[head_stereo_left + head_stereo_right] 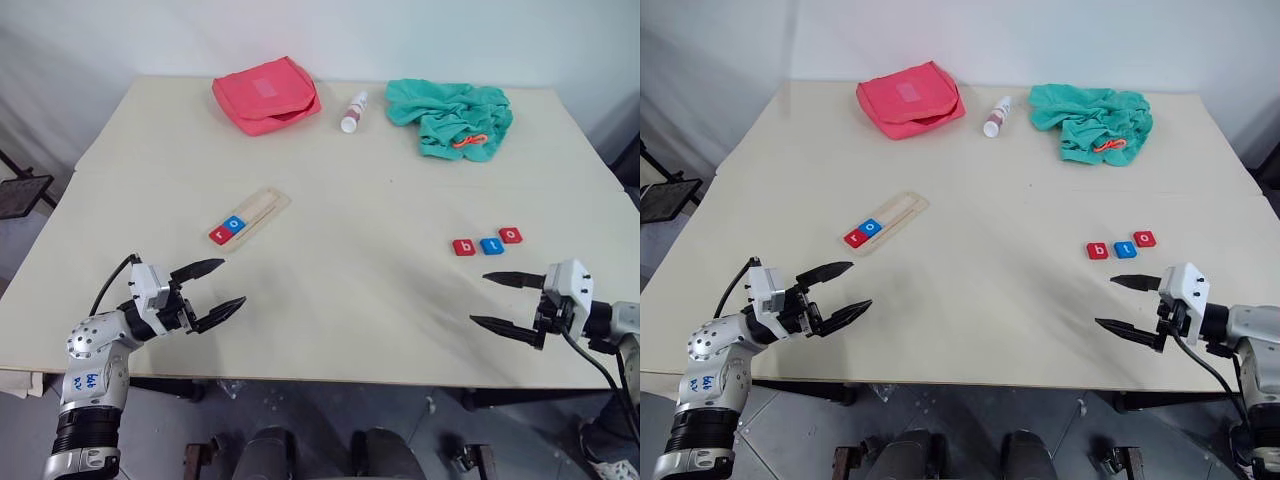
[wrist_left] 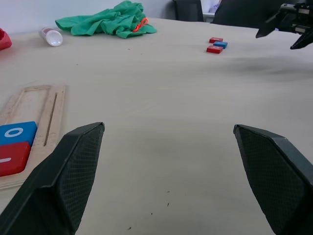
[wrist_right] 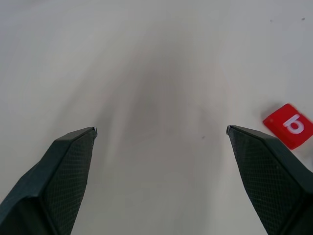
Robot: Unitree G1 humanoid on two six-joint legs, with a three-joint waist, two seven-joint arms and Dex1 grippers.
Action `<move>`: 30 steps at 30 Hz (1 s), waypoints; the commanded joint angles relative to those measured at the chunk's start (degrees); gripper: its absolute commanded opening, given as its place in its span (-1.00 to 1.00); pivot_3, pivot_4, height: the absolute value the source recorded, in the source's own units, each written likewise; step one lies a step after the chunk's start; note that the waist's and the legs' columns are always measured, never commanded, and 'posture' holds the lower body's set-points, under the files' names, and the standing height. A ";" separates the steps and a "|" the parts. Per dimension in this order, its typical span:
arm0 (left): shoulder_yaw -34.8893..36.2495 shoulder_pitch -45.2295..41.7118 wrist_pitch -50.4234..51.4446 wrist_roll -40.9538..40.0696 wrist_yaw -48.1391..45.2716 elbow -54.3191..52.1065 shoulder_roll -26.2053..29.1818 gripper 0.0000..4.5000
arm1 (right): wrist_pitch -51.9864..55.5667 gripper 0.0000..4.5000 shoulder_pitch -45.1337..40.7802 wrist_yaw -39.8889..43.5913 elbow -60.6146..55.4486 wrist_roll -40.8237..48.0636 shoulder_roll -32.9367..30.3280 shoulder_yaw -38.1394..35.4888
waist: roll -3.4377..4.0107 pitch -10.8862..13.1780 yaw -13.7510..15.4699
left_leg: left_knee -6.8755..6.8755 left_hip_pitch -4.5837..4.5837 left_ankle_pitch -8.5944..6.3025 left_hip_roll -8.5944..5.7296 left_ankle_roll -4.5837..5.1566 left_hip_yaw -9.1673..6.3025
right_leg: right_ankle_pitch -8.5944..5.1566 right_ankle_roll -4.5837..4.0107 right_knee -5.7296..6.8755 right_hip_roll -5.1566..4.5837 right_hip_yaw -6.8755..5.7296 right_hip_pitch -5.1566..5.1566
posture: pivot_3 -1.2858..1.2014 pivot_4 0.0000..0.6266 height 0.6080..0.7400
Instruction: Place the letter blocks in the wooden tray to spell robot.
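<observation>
Tray: we find the wooden tray [image 1: 251, 215] left of centre in the left eye view, lying diagonally on the table [image 1: 360, 300], its far end bare.
Seated blocks: a red r [image 1: 218, 235] and a blue o [image 1: 235, 223] sit side by side at the tray's near end.
Loose blocks: red b [image 1: 464, 247], blue t [image 1: 491, 245] and red o [image 1: 511, 235] lie in a short, slightly spaced row at right of centre, well apart from the tray.
Right gripper [image 1: 506, 300]: lower right, near the loose row, jaws spread wide, empty.
Left gripper [image 1: 214, 290]: lower left, below the tray, jaws spread, empty.
Progress: we judge two of five letters placed; b is due next.
Risk: the three tiles sit close together, so a finger coming down on b could shove t; flat tiles may slip from a pinch.
Risk: the loose order reads b, t, o, so working along the row would misspell.
Periphery: red pouch [image 1: 266, 94], small bottle [image 1: 354, 111] and green cloth [image 1: 452, 117] along the top edge.
</observation>
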 commanded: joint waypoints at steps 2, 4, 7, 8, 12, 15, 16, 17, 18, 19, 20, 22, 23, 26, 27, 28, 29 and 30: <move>0.95 -0.11 -0.34 -0.68 1.08 -1.07 0.07 1.00 | -0.56 0.98 -1.27 -0.15 0.48 0.01 -1.22 -1.07 | 0.00 0.00 -0.01 | 0.00 0.00 0.00 0.00 0.00 0.00 | 0.00 0.00 0.00 0.00 0.00 0.00 | 0.03 -0.52 1.00; 0.90 -0.12 -0.30 -0.44 1.71 -1.16 0.07 1.00 | -0.60 0.98 -1.60 -0.23 0.78 -0.19 -1.16 -1.04 | 0.00 0.00 -0.01 | 0.00 0.00 0.00 0.00 0.00 0.00 | 0.00 0.00 0.00 0.00 0.00 0.00 | 0.03 -0.52 1.00; 0.60 -0.33 -0.39 0.47 3.33 -1.70 0.16 1.00 | -0.21 0.98 -1.89 -0.46 0.67 -0.41 -0.99 -0.82 | 0.00 0.00 0.00 | 0.00 0.00 0.00 0.00 0.00 0.00 | 0.00 0.00 0.00 0.00 0.00 0.00 | 0.03 -0.52 1.00; 0.63 -0.29 -0.29 0.26 3.48 -2.01 0.08 1.00 | -0.12 0.98 -1.91 -0.49 0.60 -0.47 -0.92 -0.74 | 0.00 0.00 0.00 | 0.00 0.00 0.00 0.00 0.00 0.00 | 0.00 0.00 0.00 0.00 0.00 0.00 | 0.03 -0.52 1.00; 1.12 1.63 0.67 -0.84 3.56 -4.79 0.75 1.00 | -0.05 0.98 -2.59 -0.27 1.00 -0.71 -0.78 -0.26 | 0.00 0.00 -0.01 | 0.00 -0.01 0.00 0.00 0.00 0.00 | 0.00 0.00 0.00 0.00 0.00 0.00 | 0.03 -0.52 1.00; 2.41 4.41 1.78 -1.63 3.96 -7.90 1.55 1.00 | 0.03 0.98 -3.15 -0.25 1.22 -0.82 -0.73 0.13 | 0.00 0.00 -0.21 | -0.01 0.00 0.00 0.01 0.00 0.00 | 0.00 0.00 0.00 0.00 0.01 -0.01 | 0.03 -0.52 1.00; 2.91 5.45 2.26 -1.80 4.31 -8.93 1.83 1.00 | 0.04 0.98 -3.35 -0.26 1.32 -0.84 -0.72 0.26 | 0.00 0.00 -0.25 | -0.02 0.01 0.00 0.02 0.00 0.00 | 0.00 0.00 0.01 0.00 0.02 -0.01 | 0.03 -0.52 1.00; 3.41 6.53 2.70 -1.98 4.71 -9.92 2.11 1.00 | 0.06 0.98 -3.50 -0.27 1.36 -0.84 -0.67 0.37 | 0.00 0.00 -0.23 | -0.03 0.01 0.00 0.03 -0.01 0.00 | 0.00 0.00 0.00 0.00 0.02 -0.01 | 0.03 -0.52 1.00; 3.69 7.22 3.03 -2.11 5.01 -10.60 2.27 1.00 | 0.06 0.98 -3.59 -0.29 1.39 -0.82 -0.64 0.45 | 0.01 0.01 -0.19 | -0.03 0.01 0.00 0.03 0.00 0.00 | 0.00 0.00 0.00 0.00 0.02 -0.01 | 0.03 -0.52 1.00; 3.94 7.85 3.42 -2.21 5.34 -11.25 2.41 1.00 | 0.05 0.98 -3.69 -0.30 1.50 -0.82 -0.65 0.53 | 0.01 0.01 -0.13 | -0.02 0.00 0.00 0.03 0.00 0.00 | 0.00 0.00 0.00 0.00 0.02 -0.01 | 0.03 -0.52 1.00; 4.70 9.31 4.07 -2.47 5.76 -12.28 2.78 1.00 | 0.00 0.98 -3.82 -0.38 1.63 -0.90 -0.57 0.71 | 0.01 0.01 -0.13 | -0.01 0.01 0.00 0.03 0.00 0.00 | 0.00 0.00 0.00 -0.01 0.03 0.00 | 0.03 -0.52 1.00; 5.95 11.83 5.92 -3.07 6.92 -14.41 3.09 1.00 | -0.04 0.98 -4.41 -0.51 2.24 -1.08 -0.49 1.14 | 0.01 0.01 -0.12 | 0.00 0.00 0.00 0.02 0.00 0.00 | 0.00 -0.01 -0.02 -0.02 0.04 0.01 | 0.03 -0.52 1.00; 6.17 13.22 7.61 -3.34 7.36 -15.49 3.46 1.00 | 0.29 0.98 -4.67 -0.57 2.22 -1.00 -0.39 1.37 | 0.01 0.01 -0.13 | -0.01 0.01 0.00 0.02 0.00 0.00 | 0.00 -0.01 -0.02 -0.03 0.04 0.02 | 0.03 -0.52 1.00; 5.86 12.87 10.39 -3.01 8.88 -15.61 4.22 1.00 | 0.99 0.98 -4.73 -0.22 1.38 -0.65 -0.24 1.68 | 0.04 0.03 0.10 | -0.02 0.01 0.00 0.02 0.01 -0.02 | 0.00 -0.01 -0.03 -0.03 0.04 0.02 | 0.03 -0.52 1.00; 5.51 11.22 11.25 -2.26 10.13 -14.67 4.40 1.00 | 1.19 0.98 -4.56 -0.07 0.84 -0.51 -0.20 1.73 | 0.04 0.03 0.24 | 0.02 0.00 0.00 0.02 0.01 -0.05 | 0.00 -0.01 -0.02 -0.03 0.03 0.03 | 0.03 -0.52 1.00; 5.00 9.36 11.93 -1.36 11.11 -13.57 4.62 1.00 | 1.43 0.98 -4.45 -0.06 0.35 -0.42 -0.16 1.76 | 0.04 0.03 0.32 | 0.05 0.00 0.00 0.02 0.01 -0.07 | 0.00 -0.01 -0.02 -0.03 0.01 0.06 | 0.03 -0.52 1.00; 4.29 7.44 12.82 -0.75 11.50 -12.51 4.97 1.00 | 1.55 0.98 -4.45 -0.08 0.03 -0.38 -0.11 1.79 | 0.04 0.03 0.41 | 0.09 0.00 0.00 0.02 0.01 -0.09 | 0.00 -0.01 -0.02 -0.04 0.01 0.08 | 0.03 -0.52 1.00; 3.45 5.17 14.58 -0.09 12.33 -11.54 5.44 1.00 | 1.67 0.98 -4.46 -0.20 -0.35 -0.32 -0.03 1.77 | 0.03 0.04 0.42 | 0.11 0.00 0.00 0.02 0.01 -0.12 | 0.00 -0.01 -0.03 -0.03 -0.02 0.13 | 0.03 -0.52 1.00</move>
